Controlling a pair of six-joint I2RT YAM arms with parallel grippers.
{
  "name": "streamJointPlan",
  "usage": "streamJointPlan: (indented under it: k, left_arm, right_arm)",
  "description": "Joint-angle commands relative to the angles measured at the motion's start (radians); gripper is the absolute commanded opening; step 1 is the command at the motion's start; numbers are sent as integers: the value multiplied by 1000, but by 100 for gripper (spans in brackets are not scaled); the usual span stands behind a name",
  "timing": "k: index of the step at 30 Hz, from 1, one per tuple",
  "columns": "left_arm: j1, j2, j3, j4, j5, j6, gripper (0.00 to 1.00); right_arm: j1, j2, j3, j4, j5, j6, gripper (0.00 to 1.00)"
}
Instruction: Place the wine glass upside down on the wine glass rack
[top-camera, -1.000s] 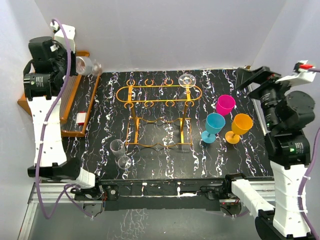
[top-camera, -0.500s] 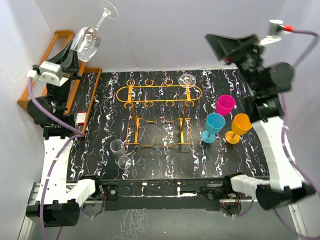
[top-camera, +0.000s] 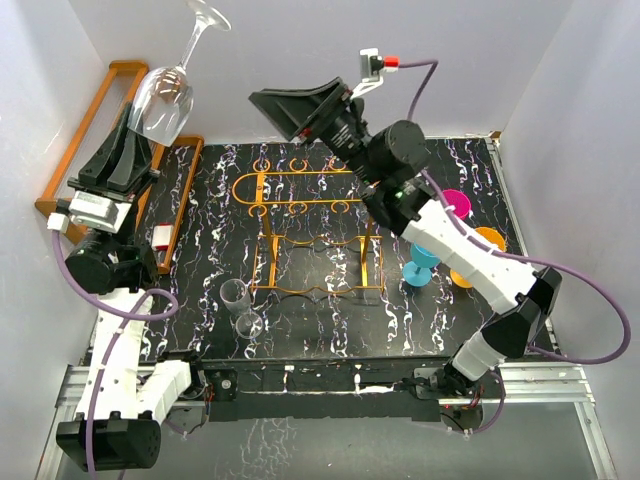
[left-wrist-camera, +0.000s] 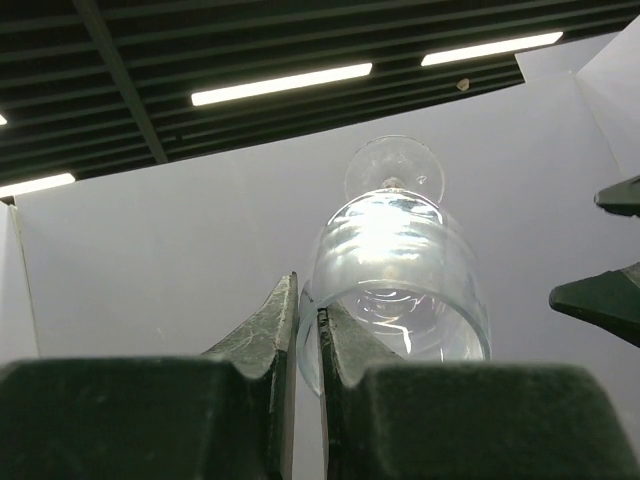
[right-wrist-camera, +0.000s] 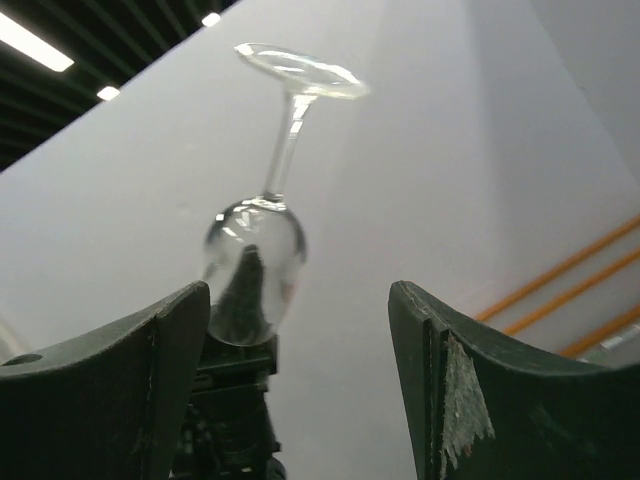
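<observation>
A clear wine glass (top-camera: 162, 98) is held high at the back left, upside down and tilted, with its foot uppermost. My left gripper (top-camera: 148, 138) is shut on the bowl's rim wall. In the left wrist view, one finger (left-wrist-camera: 345, 340) is inside the wine glass (left-wrist-camera: 400, 260) and the other is outside. My right gripper (top-camera: 275, 118) hangs open over the back of the wine glass rack (top-camera: 300, 190), pointing left at the glass and apart from it. The right wrist view shows the wine glass (right-wrist-camera: 255, 262) beyond the empty gap of my right gripper (right-wrist-camera: 300, 330).
An orange wooden slatted rack (top-camera: 95, 125) stands at the left wall. A small clear glass (top-camera: 238, 305) stands near the table's front left. Cyan (top-camera: 425, 255), pink (top-camera: 458, 205) and orange (top-camera: 488, 240) goblets stand right of the wire rack, partly under my right arm.
My right arm has swung from the right side across to above the wire rack, and its jaws have narrowed a little. My left arm has lifted the glass higher and turned it foot-up.
</observation>
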Motion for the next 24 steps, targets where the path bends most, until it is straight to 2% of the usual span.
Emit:
streamJointPlan:
  k: [1, 7, 16, 24]
  left_arm:
    - [-1, -30, -6, 87, -49, -77, 0]
    - [-2, -63, -5, -27, -76, -121, 0]
    - [-1, -113, 4, -96, -17, -179, 0]
    - [-2, -135, -11, -146, 31, -228, 0]
  right_arm:
    - [92, 20, 13, 301, 120, -55, 74]
    - [162, 82, 23, 447, 189, -88, 72]
    - [193, 230, 178, 442, 239, -46, 68]
    - [197, 248, 191, 454, 257, -39, 58]
